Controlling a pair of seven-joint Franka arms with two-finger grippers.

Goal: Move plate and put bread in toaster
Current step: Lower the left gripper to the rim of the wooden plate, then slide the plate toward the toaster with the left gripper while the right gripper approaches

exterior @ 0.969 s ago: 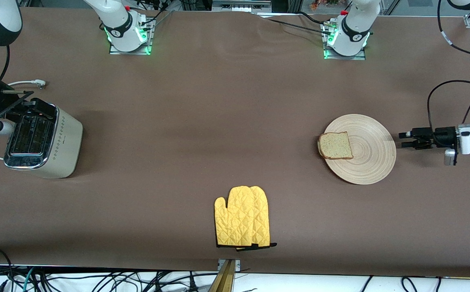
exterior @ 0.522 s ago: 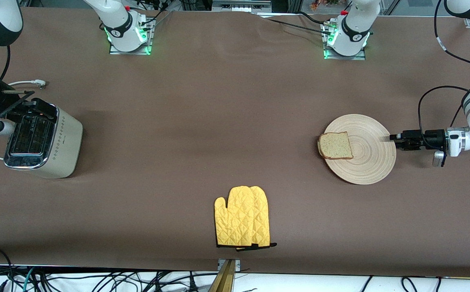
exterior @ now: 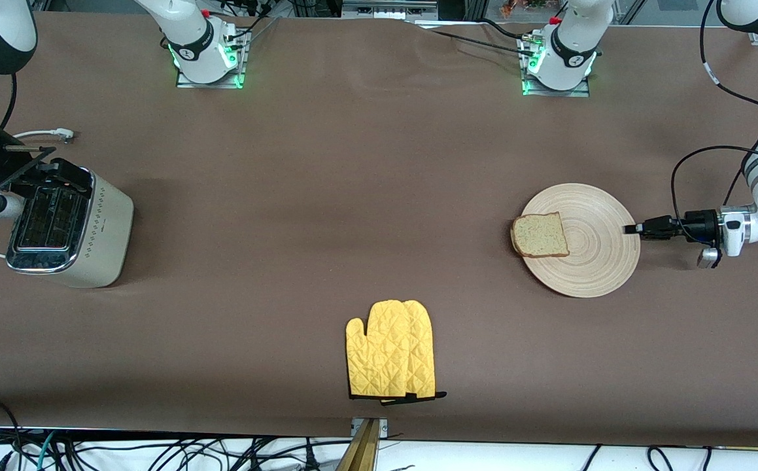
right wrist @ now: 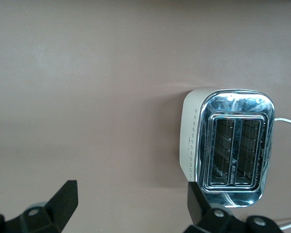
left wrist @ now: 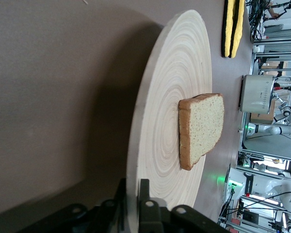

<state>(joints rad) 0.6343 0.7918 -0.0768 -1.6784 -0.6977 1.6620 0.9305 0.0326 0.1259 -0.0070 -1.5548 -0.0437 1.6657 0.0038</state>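
Observation:
The pale wood plate [exterior: 594, 261] lies toward the left arm's end of the table, with the bread [exterior: 539, 235] on the side of it that faces the toaster. My left gripper [exterior: 630, 229] slants down toward the table and is shut on the plate's rim. In the left wrist view its fingers [left wrist: 144, 191] clamp the rim of the plate [left wrist: 169, 73], and the bread [left wrist: 203, 126] lies flat on it. The cream toaster [exterior: 91, 229] stands at the right arm's end. My right gripper [right wrist: 131, 194] is open and empty, up over the table beside the toaster [right wrist: 233, 145].
A yellow oven mitt [exterior: 390, 350] lies near the table's front edge, midway between the two ends. The toaster's white cord [exterior: 45, 134] trails toward the robots' side. Both toaster slots [right wrist: 235, 150] show empty.
My left gripper has moved in toward the plate and closed its fingers on the rim. The plate and bread have barely shifted. The right arm has not moved.

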